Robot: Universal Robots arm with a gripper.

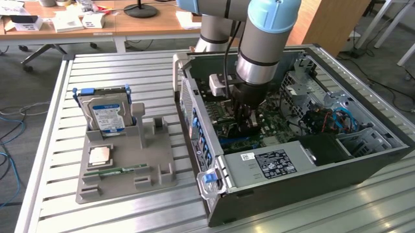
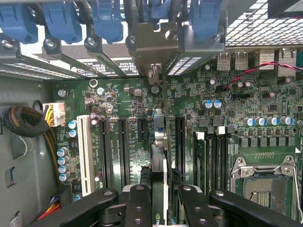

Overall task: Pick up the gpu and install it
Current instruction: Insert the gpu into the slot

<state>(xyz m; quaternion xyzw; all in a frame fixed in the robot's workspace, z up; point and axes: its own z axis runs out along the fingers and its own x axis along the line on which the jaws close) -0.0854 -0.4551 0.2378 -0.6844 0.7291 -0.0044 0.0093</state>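
Your tool [image 2: 158,203] grips the gpu [image 2: 158,156] edge-on, low over the motherboard [image 2: 118,99] slots inside the case [image 1: 311,170]; if it sits misaligned, pressing could jam or bend it

No text is readable. The white label [image 1: 273,162] on the power supply [image 1: 285,160] and the blue label [image 1: 107,116] on the hard drive [image 1: 104,109] carry print too small to read.

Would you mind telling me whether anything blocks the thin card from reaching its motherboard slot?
Nothing visible does. The gripper holds the thin green-edged card edge-on over the green motherboard, between the long black slots, with no cable or part beneath it.
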